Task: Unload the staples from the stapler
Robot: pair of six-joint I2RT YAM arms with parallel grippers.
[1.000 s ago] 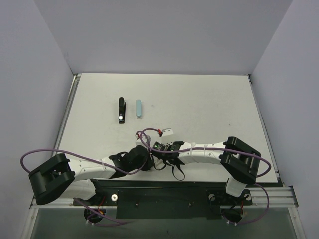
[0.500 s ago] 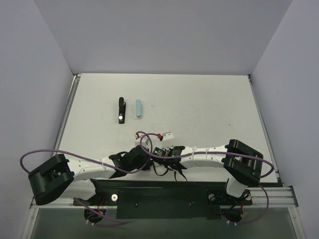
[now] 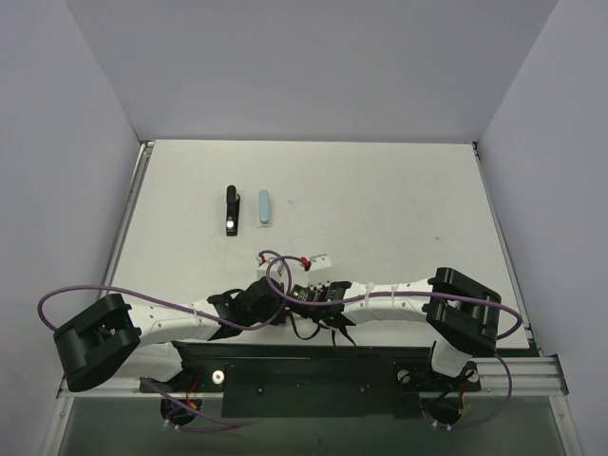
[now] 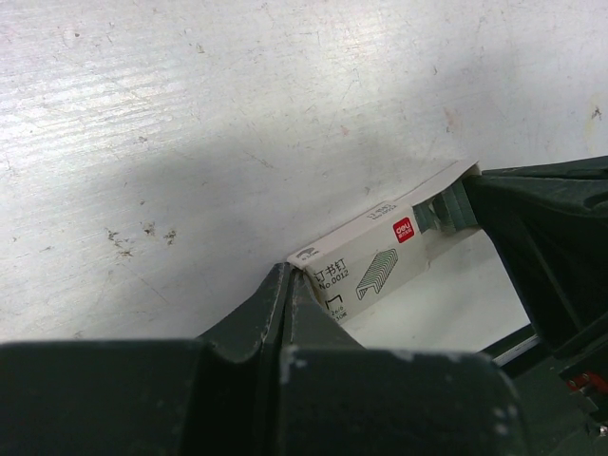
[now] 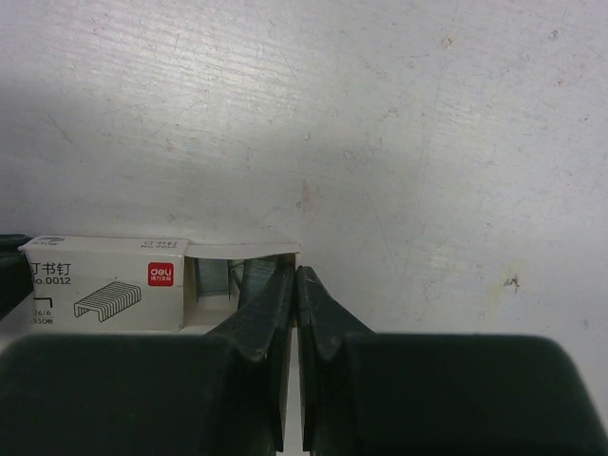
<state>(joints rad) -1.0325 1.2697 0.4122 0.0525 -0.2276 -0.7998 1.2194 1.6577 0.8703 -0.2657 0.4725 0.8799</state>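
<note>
Overhead and wrist views of a two-arm staple-unloading cell. Left of centre on the desk (image 3: pixel 399 199), towards its far edge, lies the black stapler (image 3: pixel 231 209), lengthwise and apart from both arms; just beside it on the right lies a pale blue oblong (image 3: pixel 264 206), not touching it, whose identity cannot be told. Both arms fold inward and meet close to the near edge of the desk at mid-width, well apart from the stapler. The left end effector (image 4: pixel 290 275) is narrow, its jaws closed on the near corner of a small white staple box (image 4: pixel 380 256) with a red logo and a printed staple drawing. The right end effector (image 5: pixel 295 275) is likewise narrow, its jaws pressed together at the flap of the box's open end; whether cardboard lies between them cannot be told. A strip of staples (image 5: pixel 214 280) shows inside that open end. Judged from this arrangement, the step in hand concerns the box and not the stapler: the carton is braced at one corner and worked at its mouth. To do this well, the left grip should hold the corner firmly without crushing the thin card, and the right arm should move the flap along the box's long axis, slowly, so that the carton neither twists free nor spills its strip. The box should be kept level and low over the desk.
</note>
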